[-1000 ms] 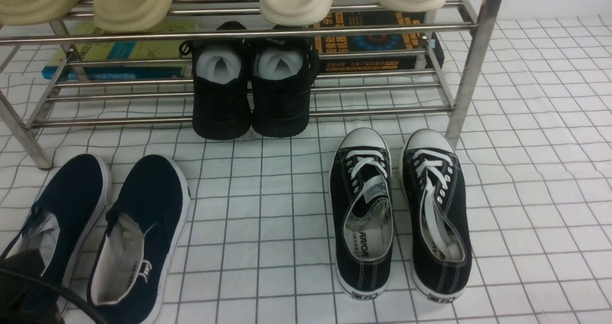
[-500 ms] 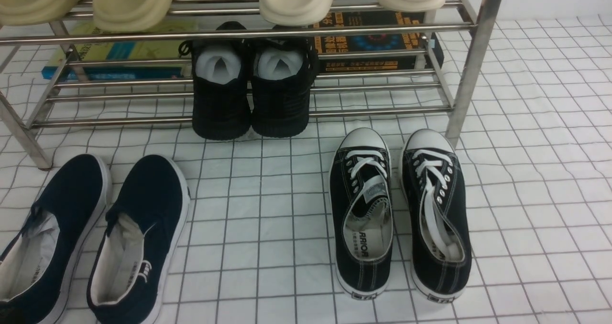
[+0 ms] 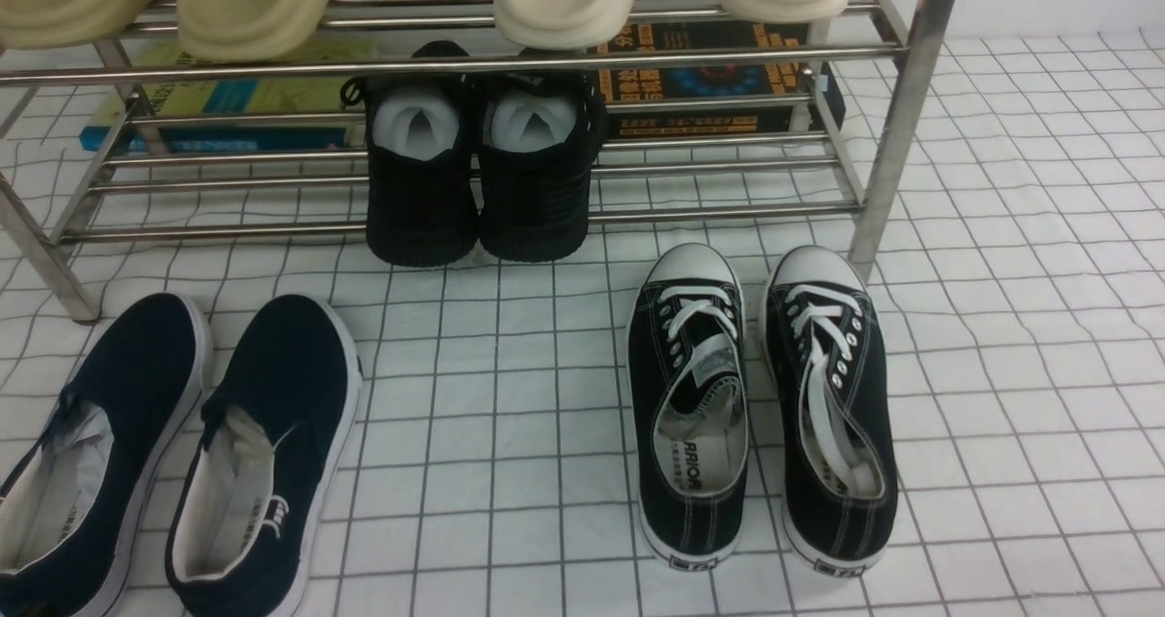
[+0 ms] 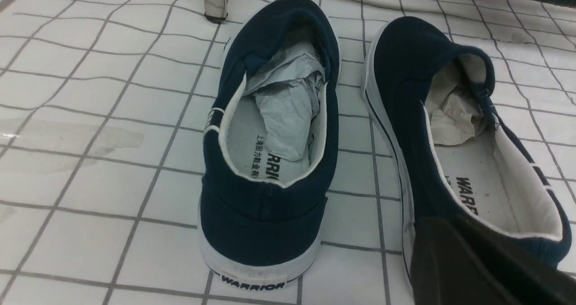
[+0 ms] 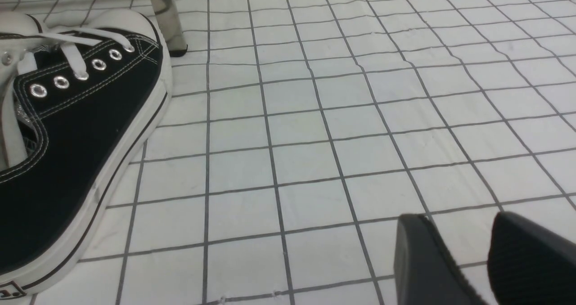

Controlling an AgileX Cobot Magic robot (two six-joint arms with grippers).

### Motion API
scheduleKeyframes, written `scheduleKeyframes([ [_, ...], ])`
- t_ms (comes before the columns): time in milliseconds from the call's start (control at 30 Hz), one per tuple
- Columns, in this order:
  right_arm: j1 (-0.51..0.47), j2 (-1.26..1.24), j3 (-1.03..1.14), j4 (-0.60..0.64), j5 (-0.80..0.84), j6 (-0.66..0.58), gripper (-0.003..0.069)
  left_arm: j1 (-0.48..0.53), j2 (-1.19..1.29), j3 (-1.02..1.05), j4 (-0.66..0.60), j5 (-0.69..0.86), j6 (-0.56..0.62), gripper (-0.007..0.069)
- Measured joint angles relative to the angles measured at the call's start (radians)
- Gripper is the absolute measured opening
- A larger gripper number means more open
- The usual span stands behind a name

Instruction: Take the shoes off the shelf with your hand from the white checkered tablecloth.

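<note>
Two navy slip-ons (image 3: pixel 273 371) rest side by side on a white checkered cloth (image 3: pixel 491 471), in front of the left end of a metal shoe rack (image 3: pixel 883 144). The left gripper's fingers (image 4: pixel 454 251) overlap one slip-on's heel in the wrist view; their spread and any contact cannot be told. Black lace-up sneakers (image 3: pixel 755 399) stand well apart to the right. Paper-stuffed black shoes (image 3: pixel 478 171) occupy the lower tier, between two boxes, beneath pale clogs (image 3: pixel 573 3). The right gripper's fingers (image 5: pixel 427 260) are slightly parted, holding nothing.

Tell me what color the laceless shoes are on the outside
Dark navy; the left wrist view shows it best.
</note>
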State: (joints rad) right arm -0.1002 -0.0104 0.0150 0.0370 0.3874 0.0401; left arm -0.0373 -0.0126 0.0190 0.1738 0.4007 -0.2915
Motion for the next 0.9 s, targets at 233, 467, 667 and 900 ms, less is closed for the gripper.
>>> scheduleKeyframes([
  [233,0.000,0.000,0.000,0.000,0.000,0.000,0.0241,0.000,0.000,0.000,0.002,-0.001,0.001,0.0055],
  [467,0.000,0.000,0.000,0.000,0.000,0.000,0.0241,0.000,0.000,0.001,0.052,-0.001,0.001,0.0061],
  [667,0.000,0.000,0.000,0.000,0.000,0.000,0.0241,0.000,0.000,0.002,0.090,-0.002,0.001,0.0067],
  [900,0.000,0.000,0.000,0.000,0.000,0.000,0.0241,0.000,0.000,0.002,0.101,-0.002,0.001,0.0068],
])
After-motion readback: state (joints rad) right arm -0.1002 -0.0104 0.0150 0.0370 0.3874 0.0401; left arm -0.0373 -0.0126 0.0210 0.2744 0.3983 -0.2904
